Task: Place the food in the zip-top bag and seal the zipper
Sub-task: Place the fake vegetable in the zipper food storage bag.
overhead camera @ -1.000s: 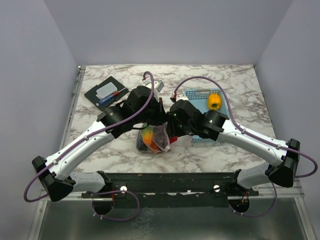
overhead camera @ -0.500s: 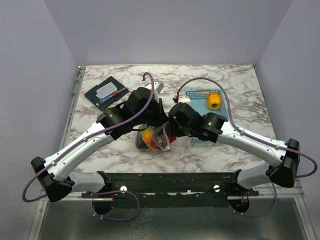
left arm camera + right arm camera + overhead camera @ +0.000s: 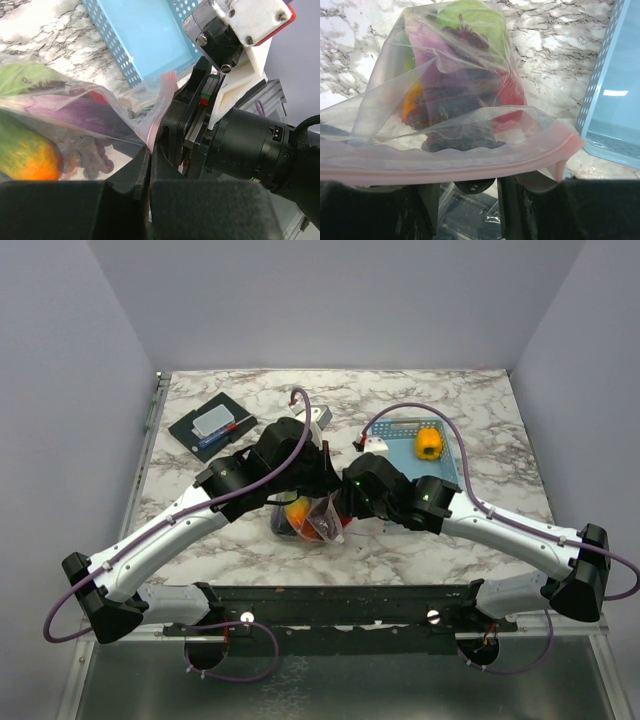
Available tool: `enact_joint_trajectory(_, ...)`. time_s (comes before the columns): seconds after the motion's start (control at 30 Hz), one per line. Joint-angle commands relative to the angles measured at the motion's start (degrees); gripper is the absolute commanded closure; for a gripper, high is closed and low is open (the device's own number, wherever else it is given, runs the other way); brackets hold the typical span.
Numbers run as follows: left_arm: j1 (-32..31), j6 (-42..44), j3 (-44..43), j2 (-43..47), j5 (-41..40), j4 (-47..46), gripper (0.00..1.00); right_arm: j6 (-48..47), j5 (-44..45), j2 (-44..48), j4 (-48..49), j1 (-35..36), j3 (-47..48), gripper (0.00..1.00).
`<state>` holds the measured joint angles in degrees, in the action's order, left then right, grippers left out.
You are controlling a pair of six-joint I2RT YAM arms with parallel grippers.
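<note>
Marble table [image 3: 440, 390], left pincer [image 3: 150, 156] clamping zipper [image 3: 160, 107]

The two arms reach in from the lower corners and meet at the centre of the marble table [image 3: 470, 390]. The left gripper [image 3: 313, 480] and right gripper [image 3: 345, 504] crowd together over the zip-top bag [image 3: 325, 525], their jaws hidden from above. An orange piece [image 3: 297, 510] and something red show through the plastic. Right of centre, a light-blue basket [image 3: 395, 427] holds a yellow piece [image 3: 428, 443]. At upper left lies a black pad [image 3: 188, 433] bearing a grey box [image 3: 215, 420].
</note>
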<state>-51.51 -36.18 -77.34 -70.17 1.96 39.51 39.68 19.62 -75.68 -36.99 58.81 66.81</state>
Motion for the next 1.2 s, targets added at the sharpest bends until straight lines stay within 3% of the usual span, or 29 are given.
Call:
enact_joint_trajectory(0.0, -0.71, -1.26, -1.72, 1.41, 3.06, -2.99, 1.0, 0.66, 3.49, -0.67, 1.68, -0.11, 0.15, 0.65)
enact_joint_trajectory(0.4, -0.72, -1.78, -0.92, 2.07, 2.19, -3.03, 1.0, -2.21, 4.51, 0.28, 2.74, -0.16, 2.94, 0.36)
enact_joint_trajectory(0.73, -0.66, -1.52, -1.52, 1.12, 1.41, -3.03, 1.0, -1.85, 1.07, 6.76, 4.41, -0.14, -2.15, 0.31)
enact_joint_trajectory(1.17, -0.67, -1.52, -2.01, 0.31, 1.08, -3.03, 1.0, 1.27, -7.36, 15.92, 12.15, -0.18, -14.52, 0.33)
